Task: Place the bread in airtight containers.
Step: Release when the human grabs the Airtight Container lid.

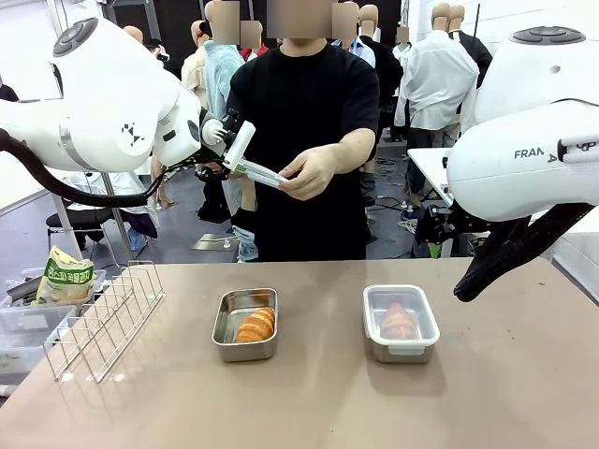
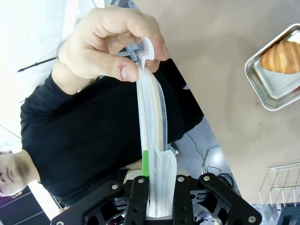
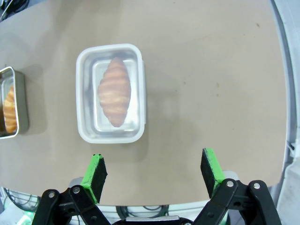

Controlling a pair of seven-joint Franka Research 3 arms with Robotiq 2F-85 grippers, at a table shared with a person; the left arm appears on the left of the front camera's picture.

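We found the left gripper (image 2: 157,206) pinching a translucent lid (image 2: 152,140) that the person's hand (image 1: 309,173) also held at its far end; its fingertips were mostly hidden behind the lid. The right gripper (image 3: 152,176) hung with jaws spread, the covered container (image 3: 111,93) and its bread (image 3: 114,91) at its eleven o'clock. The open container (image 1: 245,324) held the other bread (image 1: 256,325), partly cut off in both wrist views.

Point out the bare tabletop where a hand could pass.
Bare table runs between the open tub and the lidded tub, along the near edge, and right of the lidded tub. The left side is crowded by the wire rack.
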